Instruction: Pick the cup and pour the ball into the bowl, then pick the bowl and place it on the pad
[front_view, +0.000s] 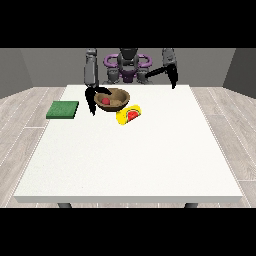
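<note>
One white table (130, 160) fills the middle of the front view, with the robot at its far edge. On it there is one brown bowl (116, 94), one yellow cup (128, 115), one red ball (106, 101) and one green pad (62, 109).

The bowl sits in the far part of the table, left of centre, and looks tilted, with its opening turned toward the near side. The single red ball lies inside it, against the left part of the inner wall. The yellow cup lies on its side just near and to the right of the bowl, close to touching its rim; the red watermelon slice printed on its outside faces the near side. The green pad lies flat at the table's far left edge, well apart from the bowl and cup, with nothing on it.

Two black hands show. The hand at the view's left (93, 99) is at the bowl's left rim: one dark finger or thumb reaches over the rim's far side while the others hang down along the outside left, so it appears spread open around the bowl's edge. The hand at the view's right (173, 76) is raised above the far right part of the table, well apart from everything; whether it is spread or closed I cannot tell.
</note>
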